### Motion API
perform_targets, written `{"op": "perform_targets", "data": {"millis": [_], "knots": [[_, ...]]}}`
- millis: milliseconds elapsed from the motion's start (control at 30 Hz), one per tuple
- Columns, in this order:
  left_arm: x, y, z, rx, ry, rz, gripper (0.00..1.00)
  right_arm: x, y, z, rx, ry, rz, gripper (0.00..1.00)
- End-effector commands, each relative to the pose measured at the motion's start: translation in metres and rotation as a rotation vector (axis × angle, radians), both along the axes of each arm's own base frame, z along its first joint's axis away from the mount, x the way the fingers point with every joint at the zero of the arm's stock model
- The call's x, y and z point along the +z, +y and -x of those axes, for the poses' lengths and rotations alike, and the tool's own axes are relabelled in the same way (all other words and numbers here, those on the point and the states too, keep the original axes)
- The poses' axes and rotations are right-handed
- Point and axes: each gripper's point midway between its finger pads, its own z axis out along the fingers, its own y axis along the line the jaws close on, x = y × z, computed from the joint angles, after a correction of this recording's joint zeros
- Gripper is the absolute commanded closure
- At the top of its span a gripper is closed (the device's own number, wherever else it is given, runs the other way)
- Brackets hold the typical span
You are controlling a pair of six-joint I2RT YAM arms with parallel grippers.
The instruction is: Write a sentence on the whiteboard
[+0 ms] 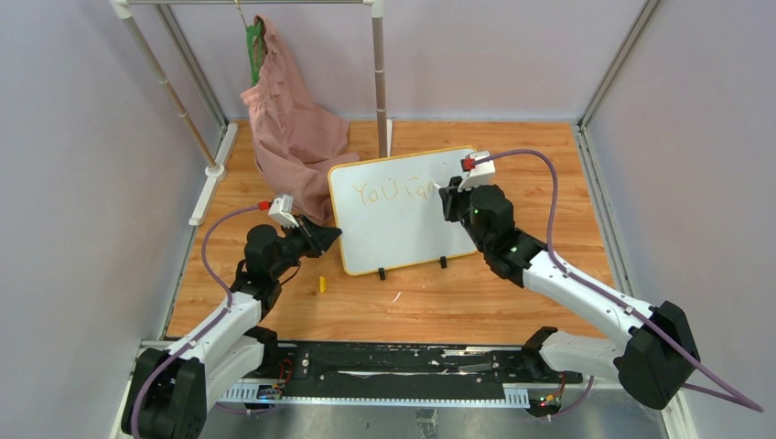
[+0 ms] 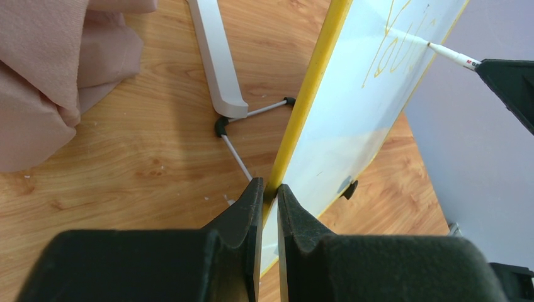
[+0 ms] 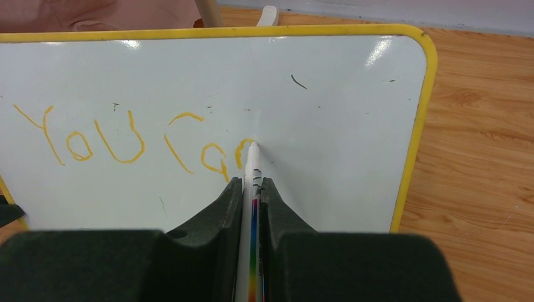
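The whiteboard (image 1: 403, 219) stands upright on two small black feet, white with a yellow frame (image 3: 412, 138). My left gripper (image 2: 269, 189) is shut on its left edge (image 2: 308, 94), one finger on each face. A white marker (image 3: 250, 189) with a rainbow stripe is clamped in my right gripper (image 3: 251, 182), which is shut on it, and the tip touches the board. The sentence (image 3: 126, 145) reads "You ca" in orange-yellow, with a fresh stroke starting at the tip. From the left wrist view the marker (image 2: 450, 55) meets the writing (image 2: 393, 56). In the top view my right gripper (image 1: 453, 197) is at the board's upper right and my left gripper (image 1: 331, 236) at its left edge.
A pink cloth (image 1: 288, 119) hangs from a white rack (image 1: 377, 64) behind the board, and its base foot (image 2: 217, 63) lies close to the board's back. A small yellow cap (image 1: 322, 284) lies on the wooden table (image 1: 512, 302) in front of the board. Pale lavender walls enclose the table.
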Motion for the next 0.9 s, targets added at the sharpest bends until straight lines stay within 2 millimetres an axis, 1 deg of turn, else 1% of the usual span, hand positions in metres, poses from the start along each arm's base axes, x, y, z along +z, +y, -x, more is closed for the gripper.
{"op": "perform_targets", "data": {"millis": [0,433,633,733,867], "knots": [[0.013,-0.001,-0.002,-0.001,-0.055,0.007,1.00,-0.002,-0.016,-0.001,-0.051,0.011,0.021,1.00],[0.013,-0.001,-0.001,0.000,-0.053,0.007,1.00,-0.020,-0.018,0.010,-0.027,0.052,0.025,1.00],[0.013,-0.001,-0.002,0.001,-0.054,0.007,1.00,-0.020,-0.023,0.013,-0.041,0.053,0.033,1.00],[0.013,-0.001,-0.002,0.000,-0.054,0.007,1.00,-0.008,-0.025,0.016,-0.037,0.029,0.009,1.00],[0.013,-0.001,-0.002,0.000,-0.055,0.008,1.00,0.018,-0.026,0.023,-0.017,-0.017,-0.039,1.00]]}}
